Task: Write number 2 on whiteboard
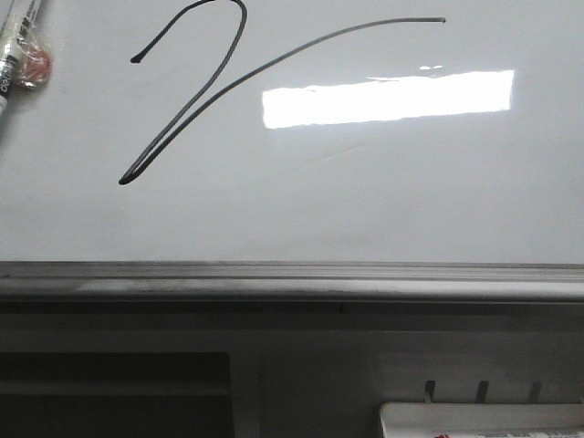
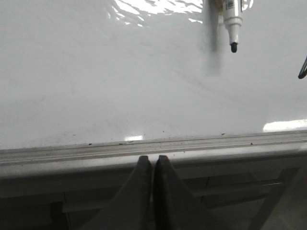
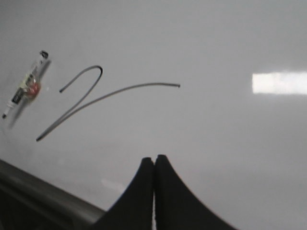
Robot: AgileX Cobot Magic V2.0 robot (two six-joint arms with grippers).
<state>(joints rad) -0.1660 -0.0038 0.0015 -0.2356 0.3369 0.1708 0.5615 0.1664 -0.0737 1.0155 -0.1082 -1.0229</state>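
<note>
While we look forward over the whiteboard (image 1: 383, 210), the number 2 (image 1: 196, 100) sits on its far left part as a thin black line: a hooked top, a sharp lower-left point, and a long tail curving off to the right above a bright rectangular light reflection (image 1: 388, 98). A marker (image 1: 11, 55) lies at the far left edge of the board, just left of the hook and apart from the line (a reddish patch shows on its barrel). Along the near side of the board runs a grey metal edge rail (image 1: 292, 278), with dark cabinet panels (image 1: 114, 392) below it.

Our left gripper (image 2: 152, 160) shows its two fingers pressed together with nothing between them, sitting at the rail, well apart from the marker's dark tip (image 2: 233, 47); only a short end of the drawn line shows at the right edge of that wrist view. Our right gripper (image 3: 154, 160) is likewise closed and empty, hanging over bare board near the rail, with the drawn figure farther away and to its left, not touching it.
</note>
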